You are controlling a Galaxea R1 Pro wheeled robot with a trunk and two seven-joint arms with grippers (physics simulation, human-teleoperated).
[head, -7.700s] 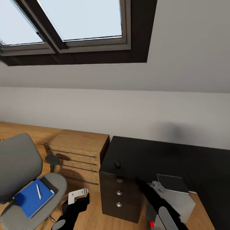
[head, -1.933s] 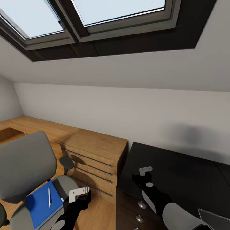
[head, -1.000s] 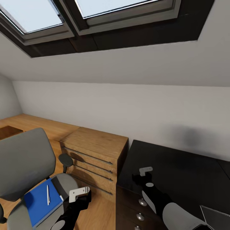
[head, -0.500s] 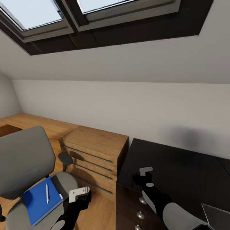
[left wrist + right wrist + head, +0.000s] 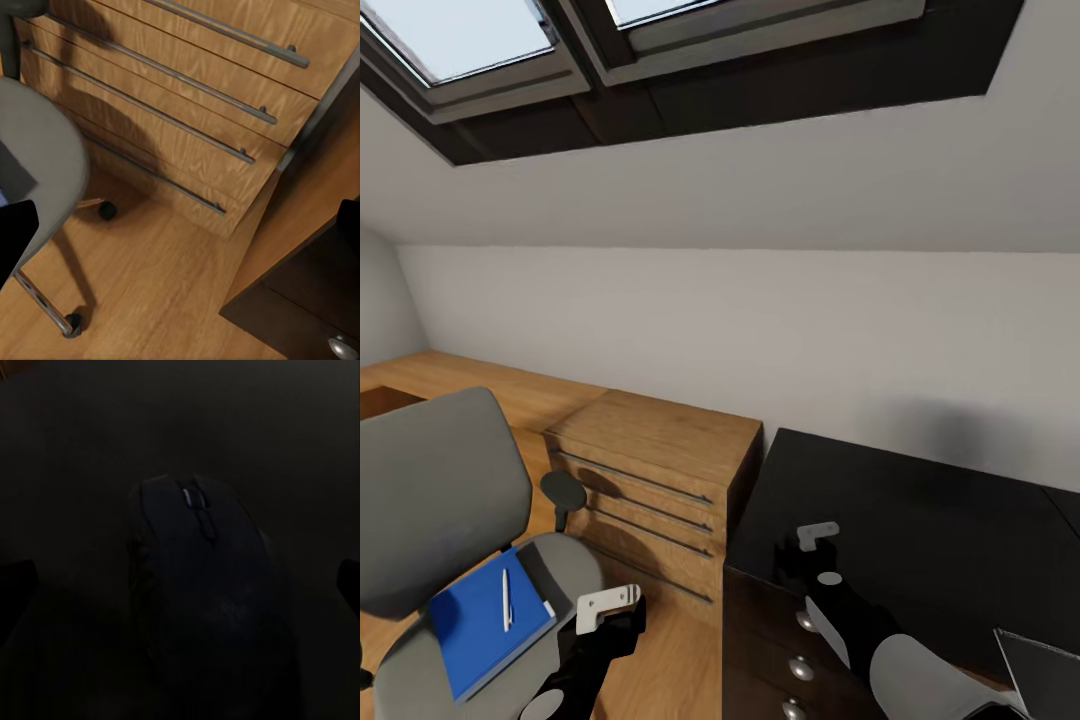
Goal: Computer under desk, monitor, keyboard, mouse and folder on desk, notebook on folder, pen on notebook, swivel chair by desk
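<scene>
The grey swivel chair [image 5: 435,490] stands at the left with the blue folder [image 5: 480,625] on its seat. The white pen [image 5: 506,600] lies on the folder, and the dark notebook [image 5: 530,580] shows at the folder's far corner. My left gripper [image 5: 608,608] hangs open over the floor between chair and desk [image 5: 920,510]; the left wrist view shows its tips wide apart [image 5: 184,232]. My right gripper [image 5: 802,555] hovers over the desk's near left corner. It is open [image 5: 180,577] around the black mouse [image 5: 202,585], which rests on the desk top. A corner of the computer [image 5: 1045,670] shows at the lower right.
A light wooden drawer chest [image 5: 660,470] stands between chair and desk, against the wall. Its rail handles [image 5: 180,75], the chair seat [image 5: 37,150] and a caster [image 5: 107,210] are in the left wrist view. The desk's drawer knobs [image 5: 801,668] face me. Skylights [image 5: 470,30] are overhead.
The whole picture has turned left since the earliest frame and lately drifts slightly upward. My right gripper went from beside the computer to over the desk's corner. The left arm keeps its pose.
</scene>
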